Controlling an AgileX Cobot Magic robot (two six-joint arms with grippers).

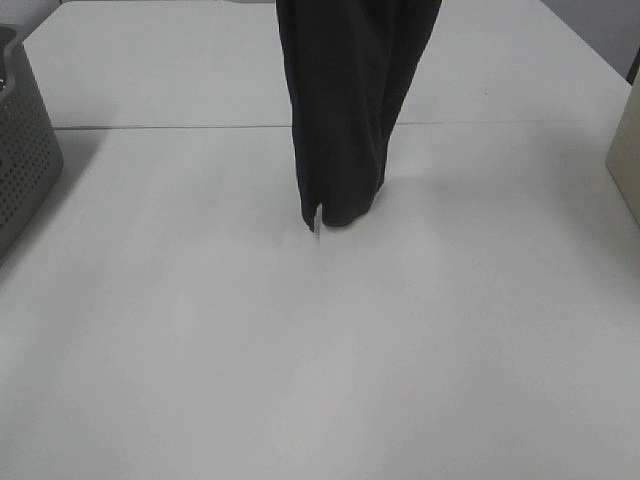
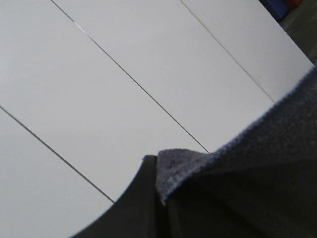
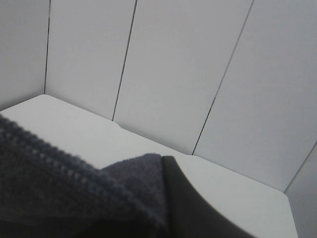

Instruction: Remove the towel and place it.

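Terry cloth, nearly black, hangs in a narrow column over the middle of the scene. The towel (image 1: 345,110) runs out of the top of the high view. Its lower end sits at or just above the white tabletop (image 1: 300,360); I cannot tell whether it touches.

Neither hand shows in the high view. Each wrist view shows one dark finger with a stitched hem bunched against it. From that I judge the left hand (image 2: 156,193) and the right hand (image 3: 166,198) each closed on an upper edge of the towel, though cloth hides the opposing finger.

The hold looks close to the hem, so the weight of the long drape or a quick swing could pull a corner free. The cloth also hangs gathered rather than spread, so a straight descent would probably heap it. A trailing end that catches the tabletop could fold under. The grey basket (image 1: 20,150) stands well apart at the left edge, so it poses little risk.
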